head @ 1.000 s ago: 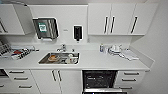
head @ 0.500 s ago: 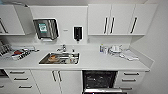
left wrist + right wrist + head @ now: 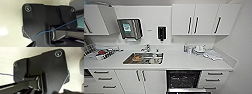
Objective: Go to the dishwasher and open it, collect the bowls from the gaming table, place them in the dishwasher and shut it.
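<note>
The whole kitchen wall sits much the same in the head view as it did a moment ago; nothing on the wall itself has changed place. The dishwasher (image 3: 184,79) stands below the white desk (image 3: 189,63), right of the sink (image 3: 143,58), its dark inside with racks showing and its door (image 3: 189,90) already swung down at the lower edge of the view. So the opening step looks done, and I judge the robot is between steps, with the bowls not yet fetched. On the desk, bottles and white crockery (image 3: 197,49) stand near the right-hand wall, and a faucet (image 3: 146,47) rises behind the sink; wall cupboards (image 3: 196,20) hang above. As for either tool, the wrist views give me dark robot plate against pale floor, so I cannot tell whether the fingers are apart or together. Next calls for driving off to the gaming table, keeping clear of that lowered door.
</note>
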